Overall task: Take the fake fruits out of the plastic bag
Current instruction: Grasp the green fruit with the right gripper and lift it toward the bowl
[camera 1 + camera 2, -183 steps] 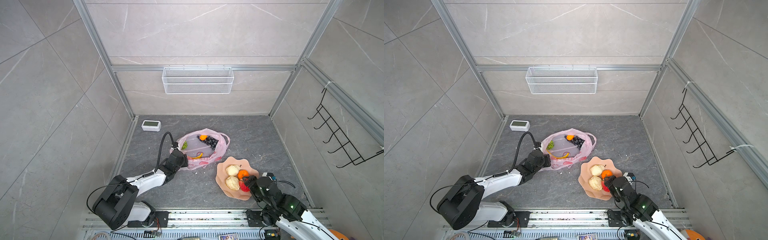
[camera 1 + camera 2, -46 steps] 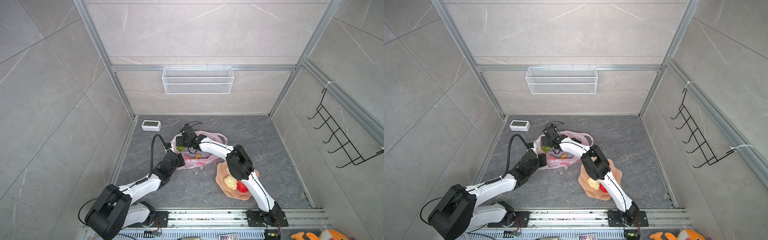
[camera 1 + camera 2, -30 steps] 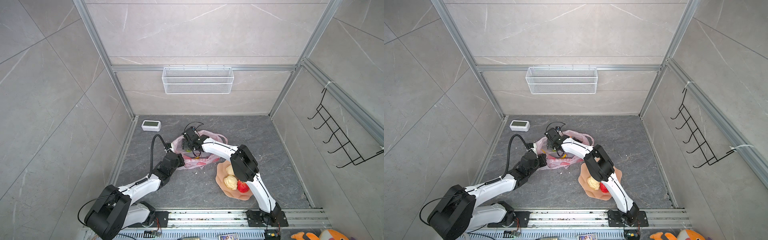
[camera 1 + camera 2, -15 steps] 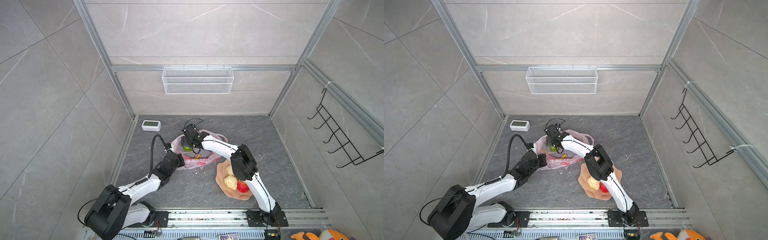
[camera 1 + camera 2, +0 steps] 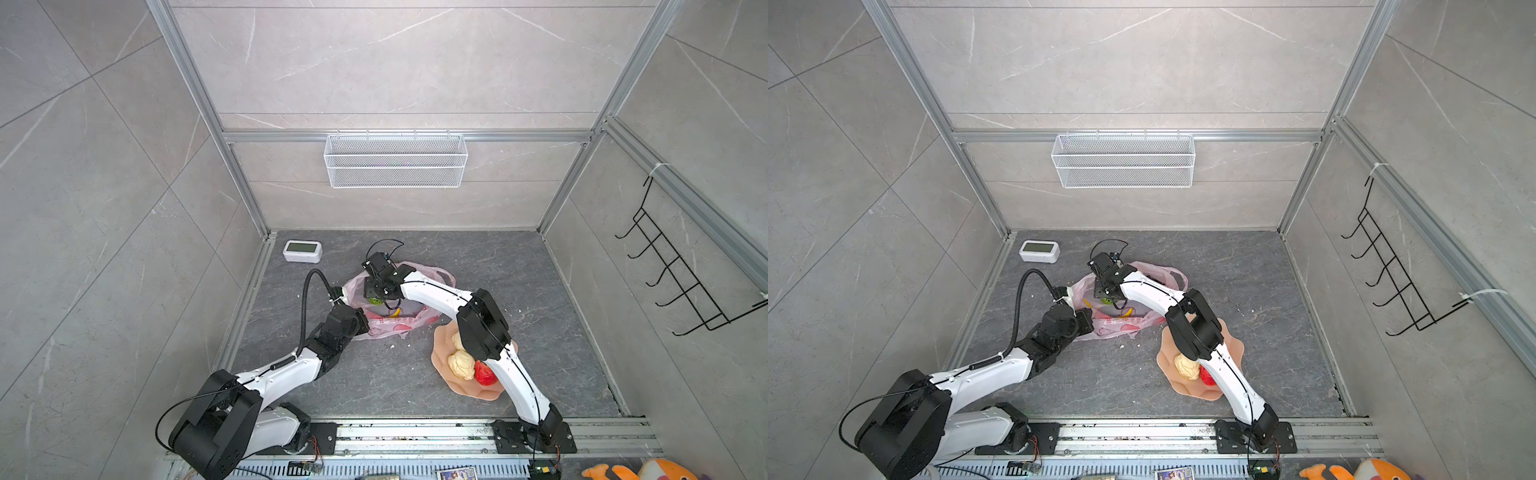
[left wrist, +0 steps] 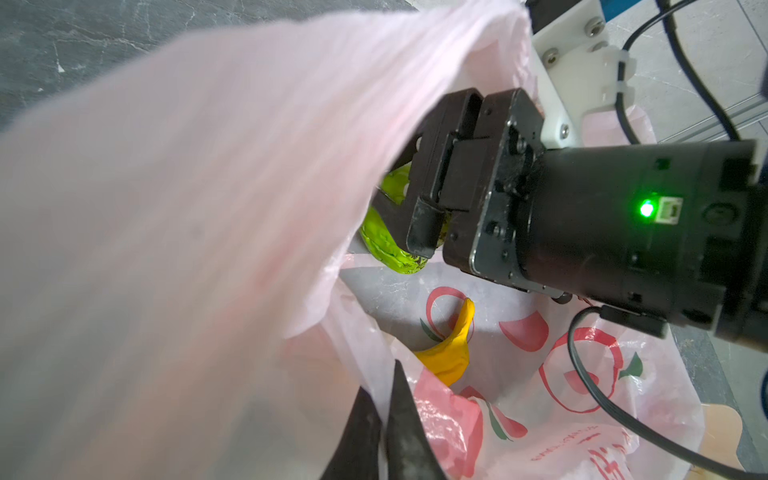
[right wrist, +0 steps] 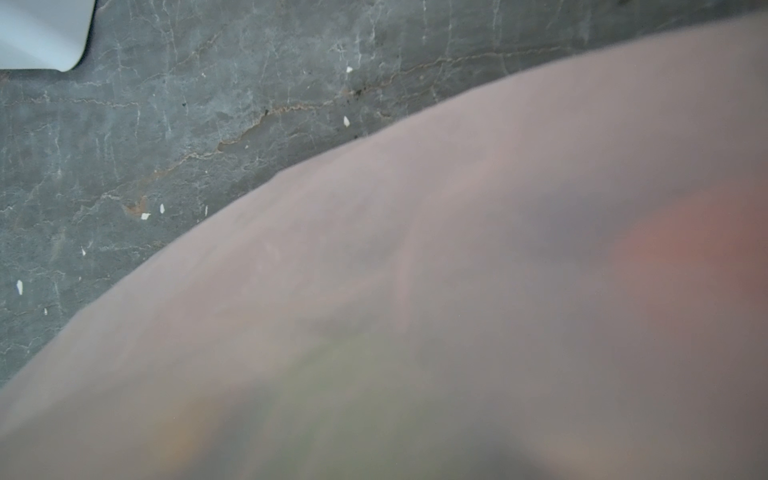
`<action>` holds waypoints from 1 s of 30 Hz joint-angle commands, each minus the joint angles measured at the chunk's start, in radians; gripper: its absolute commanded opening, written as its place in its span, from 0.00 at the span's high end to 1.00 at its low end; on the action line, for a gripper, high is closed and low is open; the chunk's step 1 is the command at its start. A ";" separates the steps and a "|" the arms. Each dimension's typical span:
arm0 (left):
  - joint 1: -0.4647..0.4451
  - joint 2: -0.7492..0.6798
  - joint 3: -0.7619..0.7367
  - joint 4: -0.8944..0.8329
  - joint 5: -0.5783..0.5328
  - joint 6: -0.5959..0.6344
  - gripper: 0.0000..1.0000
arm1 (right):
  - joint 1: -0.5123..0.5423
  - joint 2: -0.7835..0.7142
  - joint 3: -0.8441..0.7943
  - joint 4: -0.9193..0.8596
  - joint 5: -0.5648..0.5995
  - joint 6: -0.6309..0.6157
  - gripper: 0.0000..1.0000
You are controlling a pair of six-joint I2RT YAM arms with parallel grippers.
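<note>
Two fruits show inside the plastic bag: the bumpy green ball and the yellow banana, which lies on the bag's floor. The left gripper is pinched tight on the bag's near rim and lifts that wall. I judge this hold is meant to prop the mouth open and anchor the thin film. Through that mouth the right gripper reaches in, its jaws at a middling width clasped round the green ball, which looks ready to be lifted out.

Just beside the bag, on the right arm's side, the peach-pink dish already carries two cream lumps and a red fruit, so it seems to be the drop place.

In the way, the raised bag wall drapes close over the right gripper and veils the right wrist view, and that arm's elbow hangs above the dish. Beyond the bag sits a white clock. Well apart from the bag lies an orange plush toy.
</note>
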 commanded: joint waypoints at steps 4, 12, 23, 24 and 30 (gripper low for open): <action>-0.005 0.012 0.038 0.010 -0.013 0.032 0.91 | 0.002 -0.148 -0.103 0.052 -0.048 0.001 0.45; -0.005 0.040 0.055 0.009 0.002 0.037 0.91 | 0.002 -0.416 -0.402 0.237 -0.095 0.017 0.45; -0.004 0.061 0.066 0.008 0.023 0.038 0.91 | 0.001 -0.838 -0.870 0.414 -0.060 0.050 0.46; -0.004 0.061 0.065 0.008 0.024 0.038 0.91 | 0.002 -0.887 -0.919 0.420 -0.045 0.055 0.46; -0.004 0.067 0.069 0.008 0.031 0.035 0.91 | 0.004 -1.114 -1.166 0.462 0.015 0.099 0.47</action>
